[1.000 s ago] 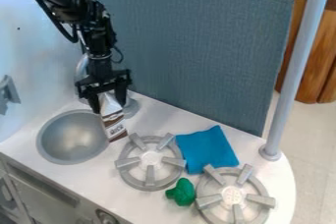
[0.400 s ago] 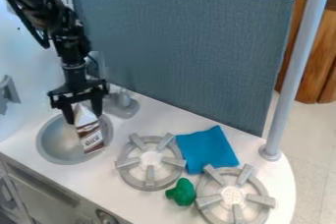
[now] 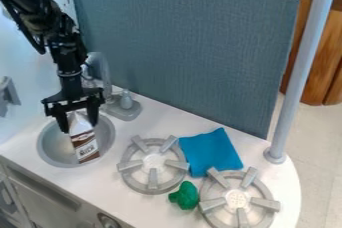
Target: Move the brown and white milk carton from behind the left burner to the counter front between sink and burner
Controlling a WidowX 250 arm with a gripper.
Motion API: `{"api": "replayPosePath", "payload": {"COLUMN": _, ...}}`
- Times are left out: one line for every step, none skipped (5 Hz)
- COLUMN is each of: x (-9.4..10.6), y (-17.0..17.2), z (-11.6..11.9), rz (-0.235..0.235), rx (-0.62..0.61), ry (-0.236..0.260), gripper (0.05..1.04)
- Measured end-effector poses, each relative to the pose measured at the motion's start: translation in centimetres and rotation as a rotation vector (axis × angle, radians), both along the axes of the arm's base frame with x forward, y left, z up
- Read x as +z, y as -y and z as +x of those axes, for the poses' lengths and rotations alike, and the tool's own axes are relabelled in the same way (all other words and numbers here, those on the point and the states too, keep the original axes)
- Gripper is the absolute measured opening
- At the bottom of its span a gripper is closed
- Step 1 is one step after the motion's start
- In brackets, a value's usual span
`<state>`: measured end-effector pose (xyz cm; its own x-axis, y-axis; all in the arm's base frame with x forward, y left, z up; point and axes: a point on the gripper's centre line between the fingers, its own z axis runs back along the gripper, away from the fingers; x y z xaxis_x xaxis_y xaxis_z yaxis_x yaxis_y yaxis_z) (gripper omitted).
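Bright, diffuse light is spread across the white counter (image 3: pixel 167 116) and the pale wall (image 3: pixel 23 57). A soft sheen is noted inside the grey sink (image 3: pixel 53 148). Faint, soft-edged shading is observed around the burner (image 3: pixel 152 188). The upright panel (image 3: pixel 187 47) is evenly lit in a darker tone. Surface detail is largely lost in the black arm (image 3: pixel 63 39).

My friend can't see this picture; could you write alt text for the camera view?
A black robot arm grips a brown-and-white carton in its end effector at a gray sink. To the picture's right, a blue cloth and a small green object lie by two gray burner grates.
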<state>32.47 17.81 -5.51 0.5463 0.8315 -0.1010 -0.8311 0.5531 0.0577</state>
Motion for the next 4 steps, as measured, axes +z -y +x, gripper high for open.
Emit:
{"api": "replayPosePath", "payload": {"x": -0.6, "y": 0.5, "z": -0.7, "rz": 0.025, "rx": -0.039, "ry": -0.027, "gripper": 0.817}}
{"api": "replayPosePath", "payload": {"x": -1.6, "y": 1.8, "z": -0.4, "rz": 0.049, "rx": -0.091, "ry": -0.036, "gripper": 0.817}}
{"api": "replayPosePath", "payload": {"x": -2.6, "y": 2.2, "z": -0.4, "rz": 0.047, "rx": -0.094, "ry": -0.041, "gripper": 0.817}}
{"api": "replayPosePath", "payload": {"x": -3.5, "y": 2.5, "z": -0.2, "rz": 0.041, "rx": -0.098, "ry": -0.057, "gripper": 0.817}}
